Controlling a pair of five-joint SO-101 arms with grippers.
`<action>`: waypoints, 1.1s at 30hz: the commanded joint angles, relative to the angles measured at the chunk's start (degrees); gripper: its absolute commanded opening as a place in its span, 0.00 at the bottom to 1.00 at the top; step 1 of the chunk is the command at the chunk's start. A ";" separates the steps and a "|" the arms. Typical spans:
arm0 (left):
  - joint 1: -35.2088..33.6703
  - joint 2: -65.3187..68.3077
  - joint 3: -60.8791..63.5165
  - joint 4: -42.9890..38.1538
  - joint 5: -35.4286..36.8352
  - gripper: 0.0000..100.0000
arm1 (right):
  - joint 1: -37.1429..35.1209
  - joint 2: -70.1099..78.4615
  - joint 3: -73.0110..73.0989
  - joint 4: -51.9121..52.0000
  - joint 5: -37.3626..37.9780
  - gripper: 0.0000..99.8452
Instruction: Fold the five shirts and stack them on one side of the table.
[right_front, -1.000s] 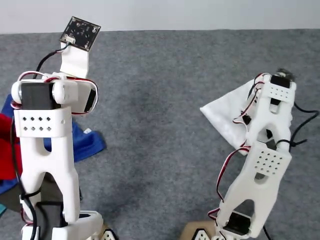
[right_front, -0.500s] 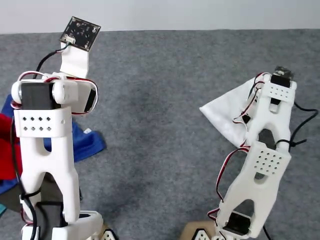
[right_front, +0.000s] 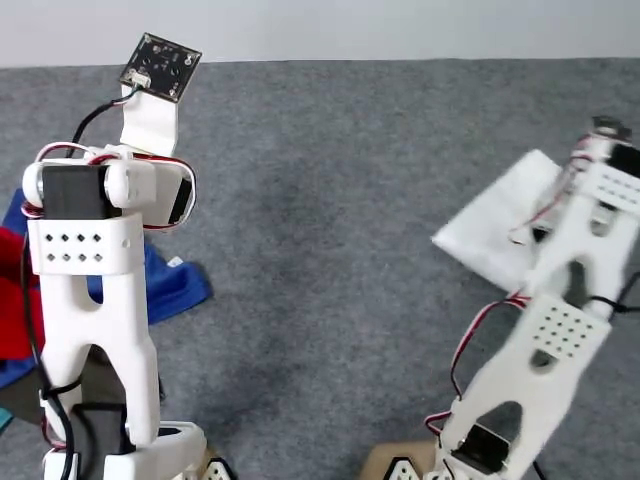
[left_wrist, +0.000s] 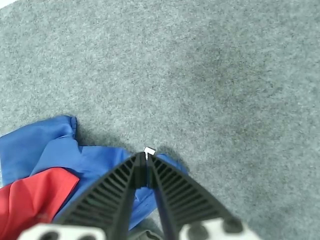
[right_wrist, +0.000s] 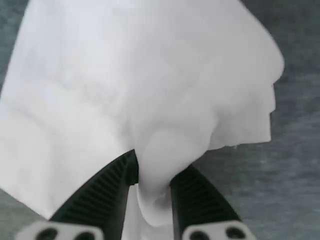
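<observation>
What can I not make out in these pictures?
1. High view: the blue shirt and red shirt are cut by the edge and covered by the left arm; the shirts there cannot be counted.
2. High view: the right arm covers part of the white shirt, so its fold is unclear.
3. Right wrist view: the white shirt runs past the edges, hiding its outline.

White perforated arms (right_front: 90, 300), red-and-black cables (right_front: 468, 335), ribbed black hands (left_wrist: 143, 159)
</observation>
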 joint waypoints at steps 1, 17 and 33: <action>-0.09 -0.79 -0.48 1.49 -0.26 0.01 | 5.76 -3.30 -4.48 0.40 7.03 0.01; -0.09 -0.62 -0.48 1.49 0.00 0.01 | 26.07 0.66 -5.80 -12.97 24.35 0.01; -0.35 -0.44 -0.22 1.49 0.00 0.01 | 27.38 -2.77 -15.30 -4.35 10.46 0.33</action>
